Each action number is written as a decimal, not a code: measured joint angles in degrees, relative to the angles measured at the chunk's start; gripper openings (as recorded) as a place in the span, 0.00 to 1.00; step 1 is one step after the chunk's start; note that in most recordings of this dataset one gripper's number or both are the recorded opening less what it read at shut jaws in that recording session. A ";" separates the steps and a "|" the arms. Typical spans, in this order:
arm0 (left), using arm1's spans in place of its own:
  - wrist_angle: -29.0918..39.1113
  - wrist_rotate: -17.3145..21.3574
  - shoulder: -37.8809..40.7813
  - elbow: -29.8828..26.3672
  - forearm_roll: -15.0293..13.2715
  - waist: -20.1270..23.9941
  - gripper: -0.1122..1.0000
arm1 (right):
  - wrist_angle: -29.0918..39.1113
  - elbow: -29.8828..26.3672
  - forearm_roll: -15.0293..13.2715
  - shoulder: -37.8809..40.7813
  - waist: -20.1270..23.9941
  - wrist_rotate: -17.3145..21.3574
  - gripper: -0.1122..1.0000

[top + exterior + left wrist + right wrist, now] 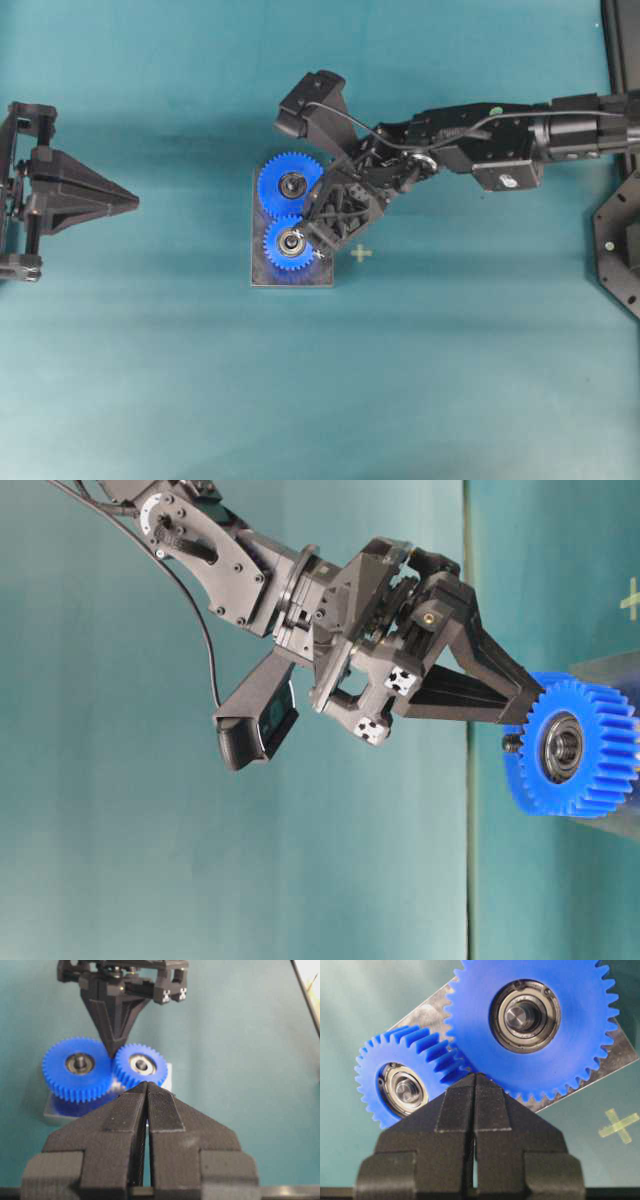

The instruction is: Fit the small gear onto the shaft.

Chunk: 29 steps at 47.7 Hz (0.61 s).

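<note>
The grey rectangular metal plate (262,275) lies on the teal table surface (150,380), and everything else is placed from it. On the plate's near half in the overhead view sits the small bright-blue toothed plastic gear (288,243) with its silver-and-black bearing hub; the tip of the thin silver metal shaft (141,1065) shows in the centre of that hub, so the gear is seated on the pin. On the plate's far half sits the larger blue plastic gear (290,183) on its own pin, and the teeth of the two gears mesh (clearest in the right wrist view).

The black right gripper (312,230) reaches over the plate from its right side, its two fingers pressed together with nothing between them, their joined tip at the small gear's rim where the two gears meet. Whether the tip actually touches the teeth cannot be told.

The black left gripper (128,202) hangs well to the left of the plate, pointing toward it, its fingers (117,1117) likewise closed flat against each other and empty.

A small pale-yellow cross mark (361,254) lies on the table just right of the plate.
</note>
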 measured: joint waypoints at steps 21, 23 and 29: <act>0.00 0.00 0.00 -0.09 0.00 0.00 0.10 | 5.19 2.29 2.90 -3.52 10.11 0.44 0.09; 0.00 0.00 -0.09 0.00 0.00 0.00 0.10 | 4.75 3.08 2.99 -4.31 9.49 0.44 0.09; 0.00 0.00 -0.26 0.00 0.00 0.00 0.10 | 1.14 5.01 2.90 -5.54 8.53 0.44 0.09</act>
